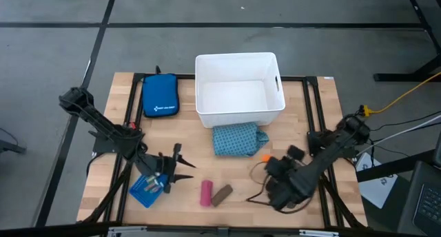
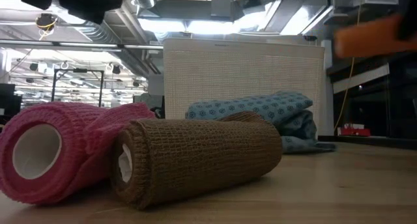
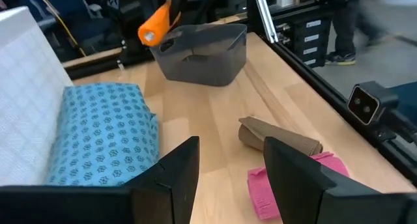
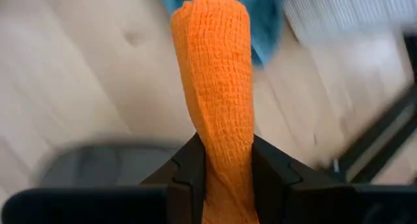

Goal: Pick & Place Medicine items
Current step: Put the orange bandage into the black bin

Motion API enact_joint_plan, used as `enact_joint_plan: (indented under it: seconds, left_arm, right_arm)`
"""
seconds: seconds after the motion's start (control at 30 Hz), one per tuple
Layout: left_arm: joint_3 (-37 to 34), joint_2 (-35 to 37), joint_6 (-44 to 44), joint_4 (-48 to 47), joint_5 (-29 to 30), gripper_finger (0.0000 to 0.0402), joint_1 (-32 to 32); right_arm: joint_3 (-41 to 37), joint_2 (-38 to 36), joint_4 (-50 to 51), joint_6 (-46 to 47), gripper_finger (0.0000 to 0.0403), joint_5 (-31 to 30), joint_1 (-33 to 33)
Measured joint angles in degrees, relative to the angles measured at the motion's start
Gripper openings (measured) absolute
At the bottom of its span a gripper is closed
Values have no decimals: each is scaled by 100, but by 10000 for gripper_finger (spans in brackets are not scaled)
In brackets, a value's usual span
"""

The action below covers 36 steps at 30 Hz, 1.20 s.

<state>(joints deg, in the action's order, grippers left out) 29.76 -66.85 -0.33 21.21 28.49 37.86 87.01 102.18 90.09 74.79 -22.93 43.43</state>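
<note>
My right gripper (image 4: 225, 152) is shut on the orange tube (image 4: 214, 74), near the table's right near side (image 1: 267, 161), above the grey tray (image 3: 199, 51). In the low view the orange tube (image 2: 371, 35) shows high up. The pink tube (image 1: 206, 193) and the brown-grey stick (image 1: 222, 194) lie side by side on the wood near the near edge. The teal patterned pack (image 1: 238, 139) lies in front of the white bin (image 1: 239, 89). My left gripper (image 3: 231, 159) is open and touches nothing; it stands left of the two rolls (image 1: 180, 167). My right gripper pinches the orange tube between its two fingers (image 4: 189, 162), one on each side of the tube's near end (image 4: 225, 142). The tube sticks out forward past the fingertips, along them. It is lifted clear of the table (image 3: 155, 25).
A dark blue zipped pouch (image 1: 160, 96) lies at the table's far left. A light-blue tray (image 1: 146, 189) sits under my left arm. The grey tray (image 1: 286, 190) lies under my right arm. Black frame rails (image 1: 313, 106) run along the table's sides.
</note>
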Motion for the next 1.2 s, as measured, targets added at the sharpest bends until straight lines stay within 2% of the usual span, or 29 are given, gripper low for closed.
enact_joint_plan:
  seconds: [0.2, 0.37, 0.47, 0.9, 1.2]
  left_arm:
    - [0, -2, -127, 29, -173, 168, -128]
    - [0, -2, -142, 134, -182, 168, -128]
    - [0, -2, -194, 136, -186, 168, -126]
    - [0, -2, -186, 127, -186, 168, -126]
    - [0, -2, -247, 125, -184, 168, -126]
  right_arm:
    - [-1434, -892, -196, 1750, 91, 530, 496]
    - [-2273, -1353, -1322, 2407, 91, 647, 843]
    - [-2581, -1397, -1867, 2611, 91, 676, 941]
    - [-3462, -1364, -2769, 3141, 91, 1252, 1153]
    - [-3533, -1356, -2988, 3106, 91, 1989, 1154]
